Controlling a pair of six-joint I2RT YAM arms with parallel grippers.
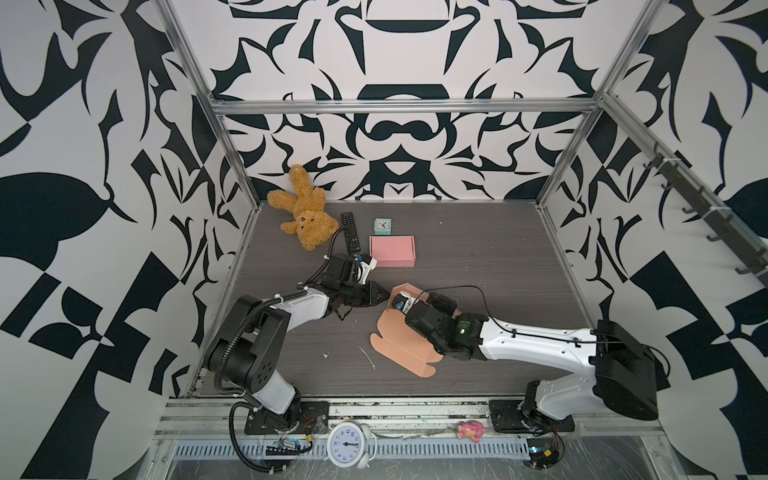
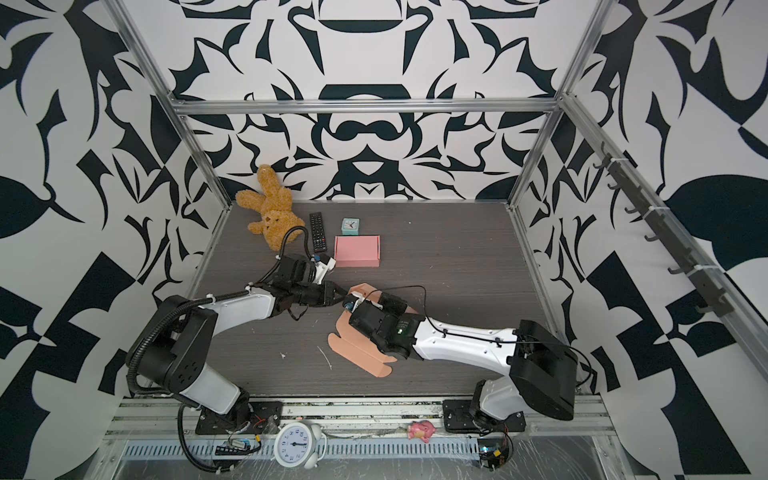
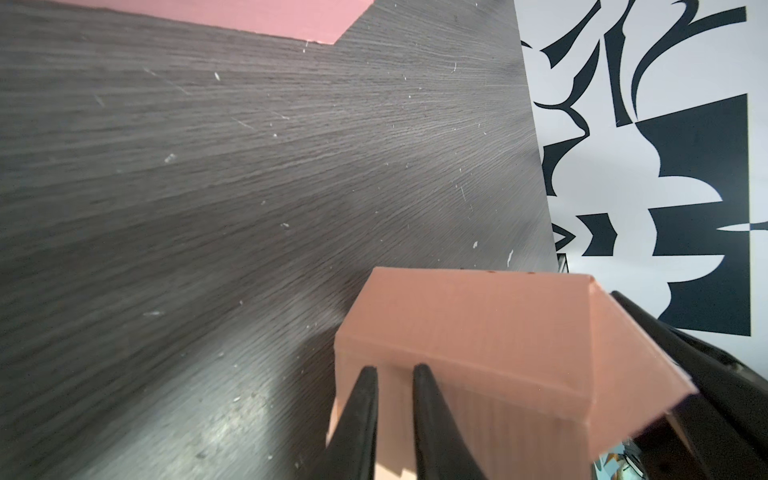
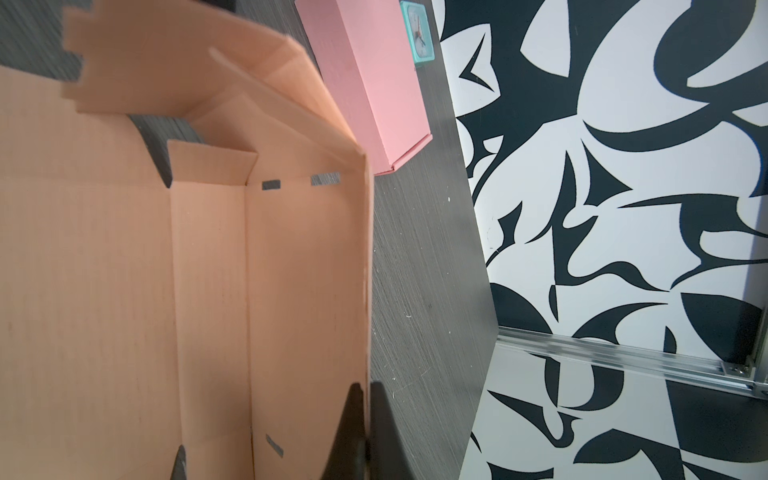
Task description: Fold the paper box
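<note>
At mid-table in both top views, the box (image 1: 399, 345) (image 2: 357, 353) lies half-folded, largely covered by the right arm (image 1: 540, 345); the left gripper (image 1: 384, 296) meets its raised upper-left flap. Left wrist, lower right: fingers (image 3: 368, 395) slightly apart against a box (image 3: 478, 332) wall; any clamping is unclear. Right wrist, bottom centre: the right gripper (image 4: 365, 388) pinches the wall's edge; box (image 4: 104, 270) floor cut off left.
</note>
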